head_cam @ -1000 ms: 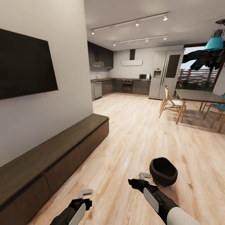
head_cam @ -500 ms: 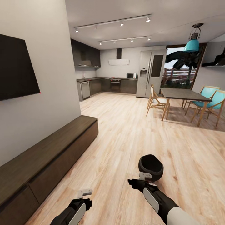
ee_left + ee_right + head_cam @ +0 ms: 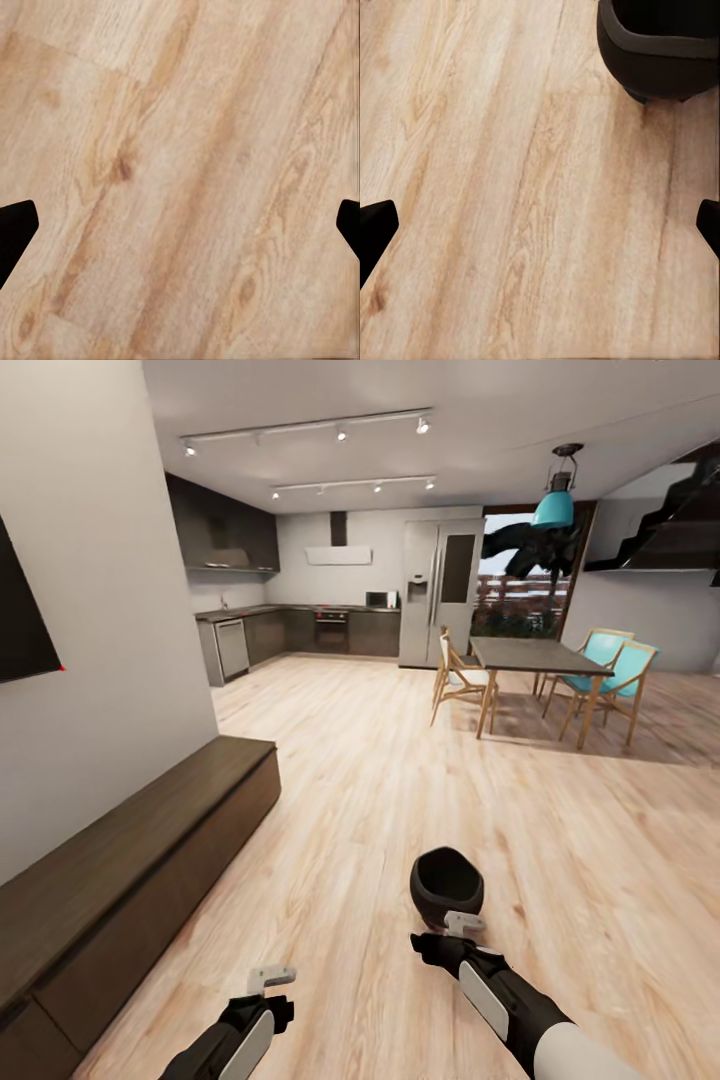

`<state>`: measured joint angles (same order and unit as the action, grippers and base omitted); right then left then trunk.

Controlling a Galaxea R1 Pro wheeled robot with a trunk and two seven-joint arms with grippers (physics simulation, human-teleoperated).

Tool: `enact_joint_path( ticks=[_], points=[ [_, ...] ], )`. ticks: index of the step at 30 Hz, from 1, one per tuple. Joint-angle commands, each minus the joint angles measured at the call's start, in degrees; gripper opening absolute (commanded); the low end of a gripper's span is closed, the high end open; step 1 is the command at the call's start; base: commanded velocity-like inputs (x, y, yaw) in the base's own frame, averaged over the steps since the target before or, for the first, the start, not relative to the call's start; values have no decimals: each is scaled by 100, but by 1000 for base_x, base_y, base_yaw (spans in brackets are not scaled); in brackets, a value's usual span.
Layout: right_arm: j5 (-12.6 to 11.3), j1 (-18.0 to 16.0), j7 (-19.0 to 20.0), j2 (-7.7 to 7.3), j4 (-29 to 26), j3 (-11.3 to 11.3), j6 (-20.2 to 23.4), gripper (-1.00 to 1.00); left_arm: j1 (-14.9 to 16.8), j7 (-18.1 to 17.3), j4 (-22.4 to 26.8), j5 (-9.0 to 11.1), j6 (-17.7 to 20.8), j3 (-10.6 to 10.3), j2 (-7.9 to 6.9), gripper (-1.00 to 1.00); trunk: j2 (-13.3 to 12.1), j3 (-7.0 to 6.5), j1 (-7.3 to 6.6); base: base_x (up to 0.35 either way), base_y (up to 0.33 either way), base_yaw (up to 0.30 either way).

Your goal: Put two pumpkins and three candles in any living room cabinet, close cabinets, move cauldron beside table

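One cauldron (image 3: pixel 446 885) on bare floor (image 3: pixel 400 780) at lower centre, just beyond right gripper (image 3: pixel 462 923). One long cabinet (image 3: pixel 120 880) at left edge, shut. Both grippers, left gripper (image 3: pixel 272 976) too, with fingers spread apart, holding nothing.

Even, bright light is filling the room, with the ceiling spotlights (image 3: pixel 340 432) glowing overhead and daylight coming in through the window (image 3: pixel 515 600) at the far end. The dining table (image 3: pixel 535 654) is casting a soft shadow on the wood floor (image 3: pixel 400 780), and straight lines are bowing slightly toward the head view's edges. Both wrist views are showing soft, slightly blurred floor grain without glare.
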<state>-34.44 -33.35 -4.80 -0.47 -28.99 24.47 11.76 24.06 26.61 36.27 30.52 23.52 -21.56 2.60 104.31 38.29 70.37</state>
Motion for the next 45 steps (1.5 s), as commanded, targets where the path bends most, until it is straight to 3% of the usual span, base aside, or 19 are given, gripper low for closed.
enact_joint_path(
  ticks=[1, 6, 17, 28, 45],
  points=[
    [-45, -5, -49, -5, -11, 41, 19, 100, 3, 53, 12, 60, 12, -27, -7, 100, -38, -7, -23, 0, 0, -254],
    [-45, -5, -50, -5, -11, 42, 19, 100, 3, 47, 11, 67, 12, -24, -8, 100, -239, -72, -133, 0, 0, -253],
    [-32, -5, -59, -5, -24, 49, 16, 100, 3, 47, 12, 4, 12, -29, -12, 100, -239, -8, -133, 19, 0, -205],
    [-28, -5, -48, -5, -27, 49, 19, 100, 3, 48, 3, 26, -210, -24, -23, 100, -239, 27, -133, 301, 51, -111],
    [14, -5, -44, -7, -16, 64, -35, 100, 3, 46, -93, 6, -231, -28, -16, 100, -239, 137, -133, 292, 208, -187]
  ],
)
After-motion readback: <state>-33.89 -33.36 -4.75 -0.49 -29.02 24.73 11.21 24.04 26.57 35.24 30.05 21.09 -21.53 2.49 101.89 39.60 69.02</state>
